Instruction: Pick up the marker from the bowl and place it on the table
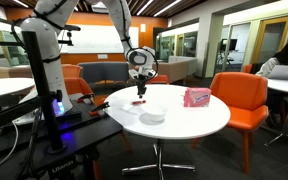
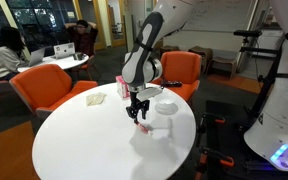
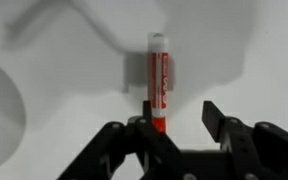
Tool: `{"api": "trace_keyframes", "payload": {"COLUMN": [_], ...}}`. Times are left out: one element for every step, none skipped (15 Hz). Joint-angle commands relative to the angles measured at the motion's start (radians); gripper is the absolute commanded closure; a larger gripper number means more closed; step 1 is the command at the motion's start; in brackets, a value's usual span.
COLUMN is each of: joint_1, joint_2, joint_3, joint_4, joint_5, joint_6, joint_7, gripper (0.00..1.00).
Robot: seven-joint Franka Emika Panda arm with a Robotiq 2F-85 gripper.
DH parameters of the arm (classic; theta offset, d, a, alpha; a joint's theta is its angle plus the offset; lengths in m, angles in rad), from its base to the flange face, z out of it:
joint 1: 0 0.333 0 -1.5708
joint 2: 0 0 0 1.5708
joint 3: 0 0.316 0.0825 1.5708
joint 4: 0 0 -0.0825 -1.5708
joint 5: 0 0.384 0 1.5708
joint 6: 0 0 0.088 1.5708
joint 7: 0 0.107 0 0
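The gripper (image 3: 179, 122) hangs with its jaws well parted and nothing pinched between them. The marker (image 3: 157, 85) lies on the table (image 2: 84, 140) just beneath, pointing away from the fingers, its near end close by one of them. The bowl (image 2: 166, 104) sits off to the gripper's side. The marker looks light, stiff and smooth, apt to roll, so I'd pinch it across the barrel at mid-length. Whether its near end touches that finger is hidden, and both exterior views give only a red speck
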Motion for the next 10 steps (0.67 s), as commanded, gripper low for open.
{"api": "trace_keyframes", "payload": {"joint_1": [0.010,0.020,0.032,0.031,0.036,0.029,0.017,0.007,-0.003,-0.012], "joint_2": [-0.187,-0.244,-0.319,-0.387,-0.456,-0.519,-0.578,-0.630,-0.673,-0.705], "joint_3": [-0.007,-0.021,-0.045,-0.060,-0.087,-0.102,-0.114,-0.122,-0.128,-0.130], "joint_4": [-0.135,-0.169,-0.213,-0.240,-0.273,-0.295,-0.312,-0.329,-0.343,-0.354], "joint_5": [-0.020,-0.036,-0.062,-0.084,-0.128,-0.162,-0.195,-0.221,-0.253,-0.274], "joint_6": [0.014,0.025,0.037,0.013,0.024,0.007,-0.009,-0.022,-0.029,-0.033], "joint_7": [-0.017,-0.006,0.017,0.025,0.050,0.058,0.056,0.054,0.056,0.046], "gripper": [0.10,0.04,0.00,0.00,0.00,0.00,0.00,0.00,0.00,0.00]}}
